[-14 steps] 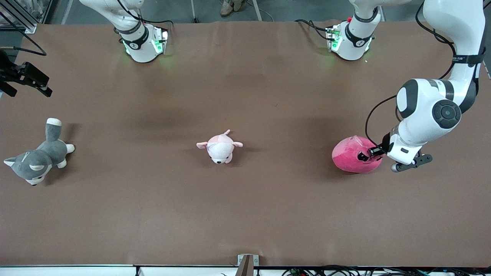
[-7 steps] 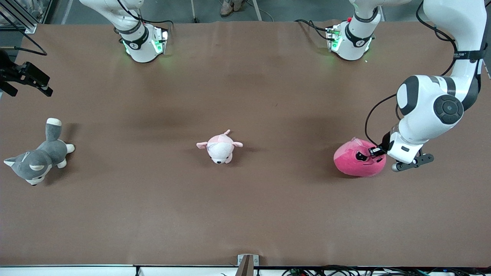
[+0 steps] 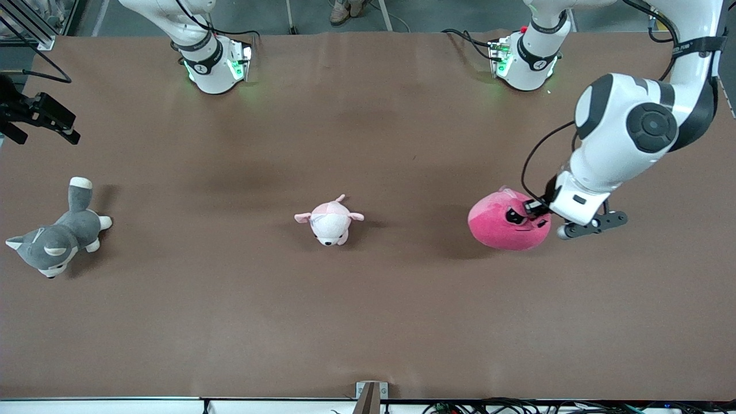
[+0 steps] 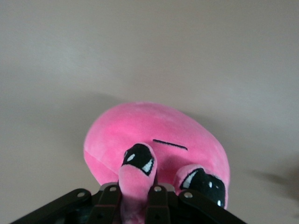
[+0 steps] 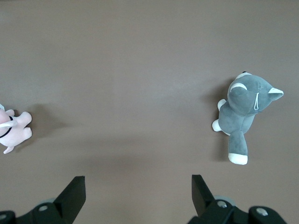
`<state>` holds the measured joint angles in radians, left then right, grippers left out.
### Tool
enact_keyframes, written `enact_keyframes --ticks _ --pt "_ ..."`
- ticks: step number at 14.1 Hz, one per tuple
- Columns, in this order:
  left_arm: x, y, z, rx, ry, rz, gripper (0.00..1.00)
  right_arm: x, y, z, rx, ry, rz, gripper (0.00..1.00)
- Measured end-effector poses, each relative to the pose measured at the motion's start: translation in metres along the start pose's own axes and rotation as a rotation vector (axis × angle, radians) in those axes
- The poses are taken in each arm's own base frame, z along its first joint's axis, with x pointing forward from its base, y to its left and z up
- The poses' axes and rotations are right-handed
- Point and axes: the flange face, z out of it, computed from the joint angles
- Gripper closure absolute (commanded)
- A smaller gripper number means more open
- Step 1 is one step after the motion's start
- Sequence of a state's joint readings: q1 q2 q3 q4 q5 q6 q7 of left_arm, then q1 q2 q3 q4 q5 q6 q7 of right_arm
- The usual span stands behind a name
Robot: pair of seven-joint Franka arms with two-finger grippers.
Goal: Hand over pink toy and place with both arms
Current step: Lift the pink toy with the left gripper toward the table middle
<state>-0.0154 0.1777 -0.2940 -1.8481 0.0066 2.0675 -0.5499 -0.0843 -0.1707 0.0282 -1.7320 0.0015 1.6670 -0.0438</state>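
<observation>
Across the brown table (image 3: 368,322), plush toys are lying well apart. Toward the left arm's end, the left gripper (image 3: 533,208) is pinching a flap of the pink toy (image 3: 505,223). At the right arm's end the right gripper (image 3: 54,122) is waiting, its fingers (image 5: 72,196) spread wide over bare tabletop, near the grey plush (image 3: 57,233). Between the grey plush and the pink toy, the pale pink plush (image 3: 329,220) is resting.

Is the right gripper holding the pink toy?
No, the right gripper is open over bare table; the left gripper is shut on the pink toy.
</observation>
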Motion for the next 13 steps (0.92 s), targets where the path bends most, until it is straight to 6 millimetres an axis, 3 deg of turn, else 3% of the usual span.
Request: enact_keyframes --ticks 3,8,13 --pt "-0.038 0.069 -0.024 -0.034 -0.003 -0.024 1.0 0.0 0.0 0.0 0.0 0.0 -0.001 0.0" --pt "-0.12 0.182 -0.051 -0.081 -0.019 -0.016 1.0 0.0 -0.001 0.0 0.0 -0.001 -0.002 0.0" --pt "-0.182 0.268 -0.066 -0.158 -0.052 -0.08 1.0 0.0 -0.001 0.0 0.0 0.0 -0.002 0.0"
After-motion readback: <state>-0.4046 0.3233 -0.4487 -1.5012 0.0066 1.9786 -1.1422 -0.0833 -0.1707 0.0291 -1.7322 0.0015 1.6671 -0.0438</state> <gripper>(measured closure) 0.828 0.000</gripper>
